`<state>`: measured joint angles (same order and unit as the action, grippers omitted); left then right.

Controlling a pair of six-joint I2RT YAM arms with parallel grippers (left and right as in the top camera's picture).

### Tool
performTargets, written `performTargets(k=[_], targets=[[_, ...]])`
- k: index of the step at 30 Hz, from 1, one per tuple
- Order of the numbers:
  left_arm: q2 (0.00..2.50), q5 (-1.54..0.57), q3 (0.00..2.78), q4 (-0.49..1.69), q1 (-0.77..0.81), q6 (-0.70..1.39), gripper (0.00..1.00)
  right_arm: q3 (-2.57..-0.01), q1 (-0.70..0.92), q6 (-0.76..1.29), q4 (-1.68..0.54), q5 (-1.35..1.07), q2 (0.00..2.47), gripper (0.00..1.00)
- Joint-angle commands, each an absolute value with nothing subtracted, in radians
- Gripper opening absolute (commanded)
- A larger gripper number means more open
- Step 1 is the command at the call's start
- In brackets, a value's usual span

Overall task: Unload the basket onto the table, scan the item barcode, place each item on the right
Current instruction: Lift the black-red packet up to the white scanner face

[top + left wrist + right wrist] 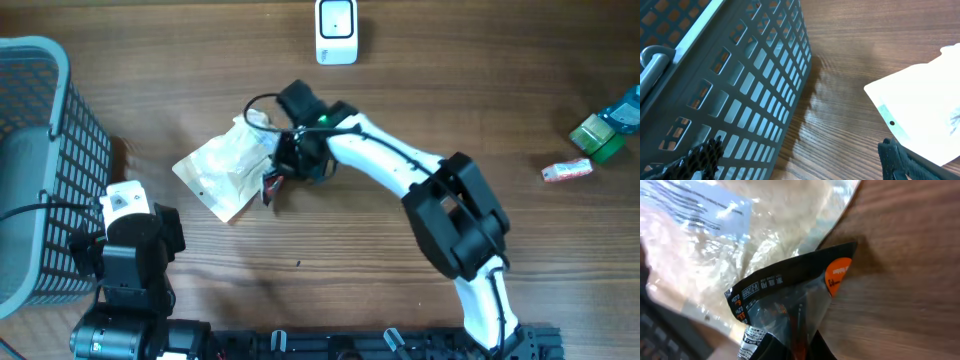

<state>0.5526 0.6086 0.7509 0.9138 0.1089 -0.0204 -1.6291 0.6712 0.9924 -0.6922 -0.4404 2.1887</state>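
The right arm is reaching across the brown wood-grain desk [430, 80]. The right gripper [280, 175] is pinching, with closed jaws, a small black and orange printed packet in front of a crinkled clear plastic pouch [225, 170] filled with something pale. The pouch is lying on the desk left of centre with a white printed label showing on top. It is sitting to the right of the grey plastic lattice basket [60, 140] and well apart from the small white box-shaped scanner [336, 30] at the far edge. The left gripper [800, 162] is hovering well up beside the basket, its jaws standing wide and holding nothing. A green packet [598, 133] and a small pink-and-white wrapper [567, 171] are lying at the far right.
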Motion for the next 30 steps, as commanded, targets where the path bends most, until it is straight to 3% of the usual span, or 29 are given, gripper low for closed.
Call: performTargets(k=[1, 6, 7, 10, 14, 18, 24, 30], targets=[[0.549, 0.619, 0.754, 0.911, 0.102, -0.021, 1.00, -1.625, 0.585, 0.741, -0.687, -0.782, 2.148, 0.05], [0.549, 0.619, 0.754, 0.911, 0.102, -0.021, 1.00, -1.625, 0.376, 0.410, -0.627, -1.571, 2.149, 0.04], [0.549, 0.619, 0.754, 0.911, 0.102, -0.021, 1.00, -1.625, 0.336, 0.398, -0.607, -1.623, 2.149, 0.05], [0.549, 0.619, 0.754, 0.911, 0.102, -0.021, 1.00, -1.625, 0.228, 0.448, -0.513, -1.622, 2.149, 0.05], [0.549, 0.619, 0.754, 0.911, 0.102, -0.021, 1.00, -1.625, 0.182, 0.863, -0.185, -1.622, 2.149, 0.05], [0.549, 0.619, 0.754, 0.911, 0.102, -0.021, 1.00, -1.626, 0.182, 1.393, 0.301, -1.615, 2.148, 0.05], [0.549, 0.619, 0.754, 0.911, 0.102, -0.021, 1.00, -1.627, 0.180, 1.601, 0.487, -1.620, 2.142, 0.05], [0.549, 0.619, 0.754, 0.911, 0.102, -0.021, 1.00, -1.627, 0.180, 1.599, 0.487, -1.620, 2.142, 0.05]])
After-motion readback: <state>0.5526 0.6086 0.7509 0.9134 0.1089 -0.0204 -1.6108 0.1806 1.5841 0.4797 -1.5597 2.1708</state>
